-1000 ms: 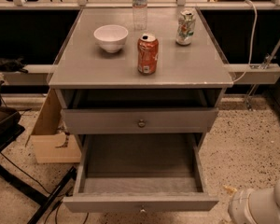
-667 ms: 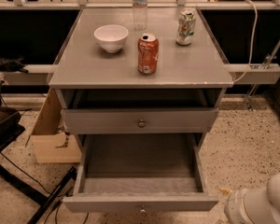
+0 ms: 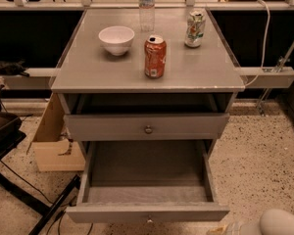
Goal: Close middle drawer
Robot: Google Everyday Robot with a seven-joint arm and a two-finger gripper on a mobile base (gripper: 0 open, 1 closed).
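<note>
The middle drawer stood pulled far out beneath the top drawer, knob facing forward. My gripper showed only as a white rounded part at the lower right, near the drawer's front corner. I cannot tell its state.

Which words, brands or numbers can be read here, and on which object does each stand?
None is legible.
The red can: markings too blurred to read.
The green-and-white can: markings too blurred.
The water bottle: label too blurred.
The white bowl and the open middle drawer: no text.
The gripper is partly in view; a white robot part shows at the lower right.
</note>
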